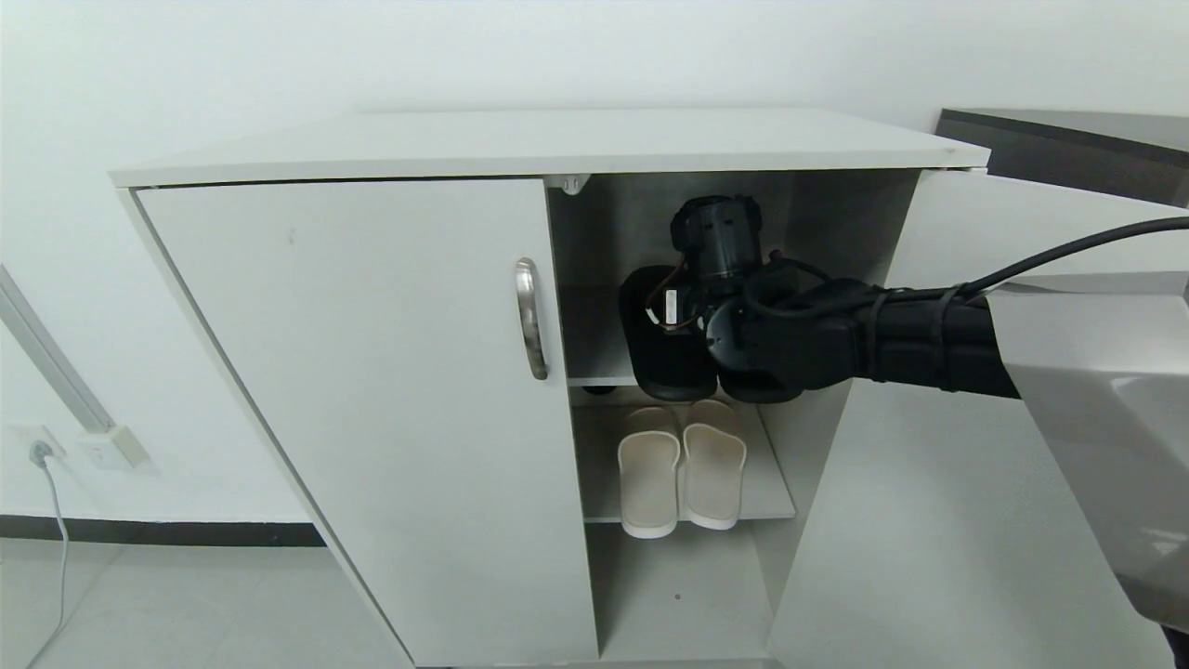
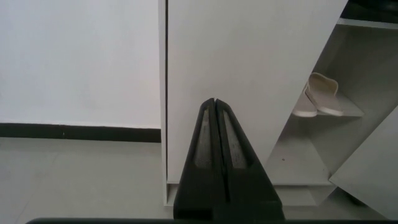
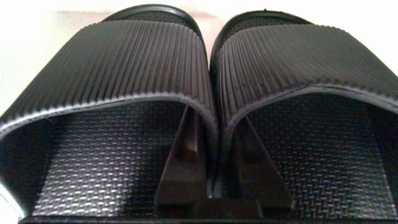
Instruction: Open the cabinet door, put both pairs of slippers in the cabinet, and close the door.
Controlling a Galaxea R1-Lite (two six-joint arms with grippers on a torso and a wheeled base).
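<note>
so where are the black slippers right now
In the head view the black slippers are in the open right half of the cabinet at the upper shelf, pinched together by the right gripper, directly above the white slippers.

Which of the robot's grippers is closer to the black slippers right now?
The right. The right gripper is inside the cabinet, pinching the black slippers together by their adjoining inner walls. The left gripper is shut, outside, facing the closed door.
</note>
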